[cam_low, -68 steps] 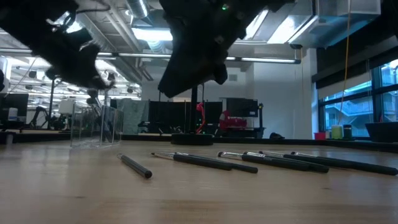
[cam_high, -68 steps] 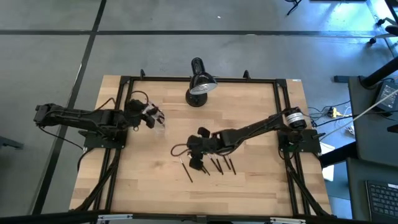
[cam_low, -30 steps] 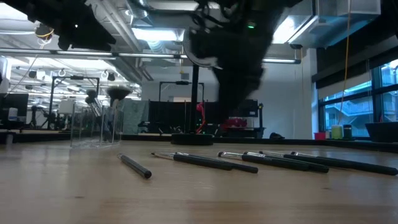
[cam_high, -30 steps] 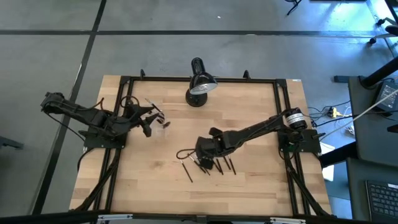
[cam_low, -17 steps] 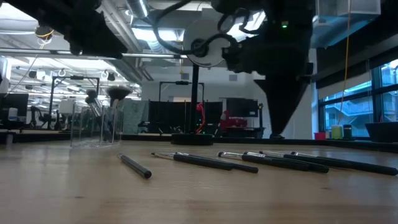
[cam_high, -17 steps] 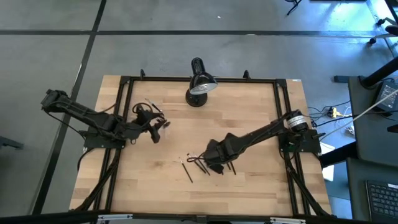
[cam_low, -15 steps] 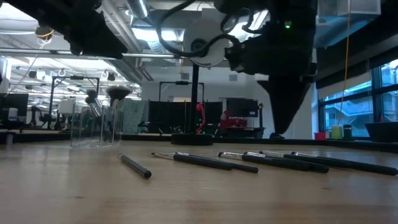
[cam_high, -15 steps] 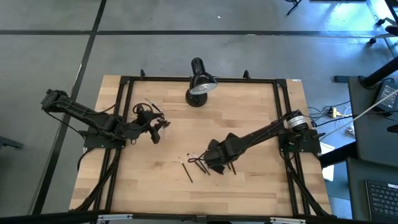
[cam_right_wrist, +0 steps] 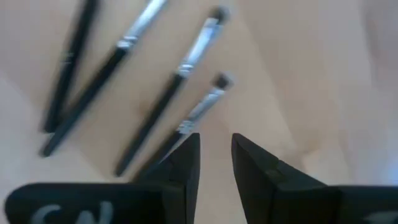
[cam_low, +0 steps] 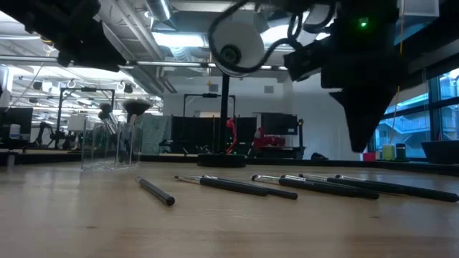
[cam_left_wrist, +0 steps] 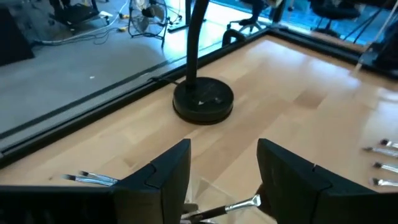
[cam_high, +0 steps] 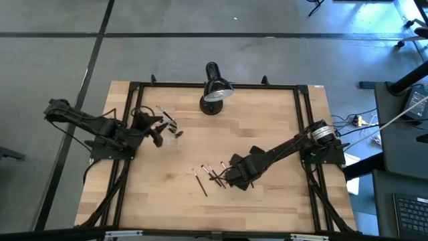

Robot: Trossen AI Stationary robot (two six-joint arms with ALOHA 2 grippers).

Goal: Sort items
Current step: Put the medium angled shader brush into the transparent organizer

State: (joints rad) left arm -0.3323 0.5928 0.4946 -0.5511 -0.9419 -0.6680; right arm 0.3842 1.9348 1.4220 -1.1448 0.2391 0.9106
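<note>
Several thin dark brushes [cam_high: 212,174] with silvery ferrules lie flat on the wooden table, side by side [cam_right_wrist: 155,118]; one lies apart on the left [cam_low: 156,192]. My right gripper [cam_right_wrist: 216,155] hangs just above them [cam_low: 364,140], pointing down. Its fingers stand a little apart with nothing between them. A small clear cup [cam_low: 107,143] at the far left holds a few brushes upright, bristles up. My left gripper [cam_left_wrist: 224,168] hovers open by that cup [cam_high: 175,132], and a brush ferrule [cam_left_wrist: 241,203] shows below its fingers.
A black desk lamp [cam_high: 215,90] stands at the table's far edge, its round base [cam_left_wrist: 203,101] ahead of my left gripper. A black frame [cam_high: 134,86] runs around the tabletop. Bare wood lies toward the near edge.
My right gripper has gone toward the table's right and near edges, passing over the lying brushes, and has tipped to point more steeply down. The brushes on the table lie as before.
</note>
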